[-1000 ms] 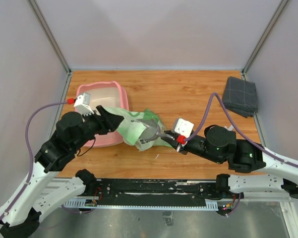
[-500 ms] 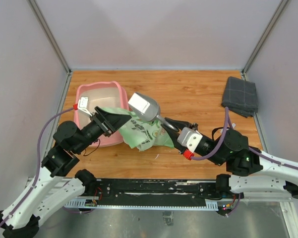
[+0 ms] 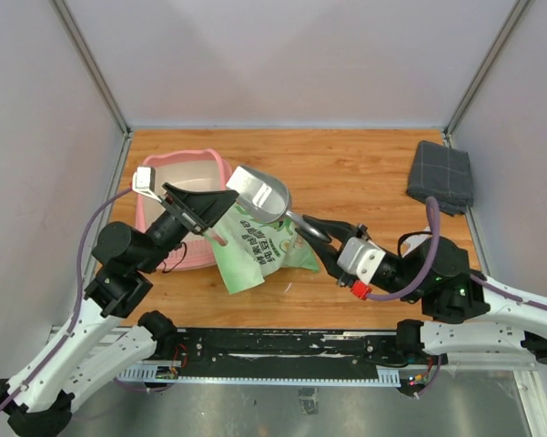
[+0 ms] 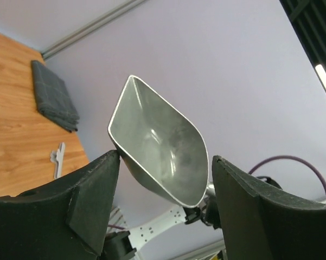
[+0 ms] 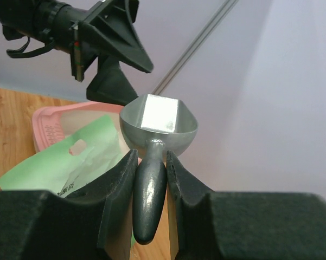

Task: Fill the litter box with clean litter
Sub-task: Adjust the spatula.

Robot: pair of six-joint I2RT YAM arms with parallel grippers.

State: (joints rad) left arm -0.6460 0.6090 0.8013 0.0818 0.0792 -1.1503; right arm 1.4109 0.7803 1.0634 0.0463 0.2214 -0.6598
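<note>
Wooden counter point(image 3: 364, 173) carries pink litter box point(image 3: 184, 156) far left, interior bare, no clean litter seen; green bag point(image 3: 255, 253) slumps at its near-right rim for scooping; metal scoop point(image 3: 259, 194) hovers above bag, bowl empty; right tool point(image 3: 311, 228) clamps handle; left tool point(image 3: 217, 211) gapes wide, holding nothing.

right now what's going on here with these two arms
The right gripper holds a metal scoop by its handle, up above the green litter bag, with its bowl near the right rim of the pink litter box. The scoop's bowl looks empty. The left gripper hangs open between box and bag, gripping nothing. The box, where visible, is not yet filled.
</note>
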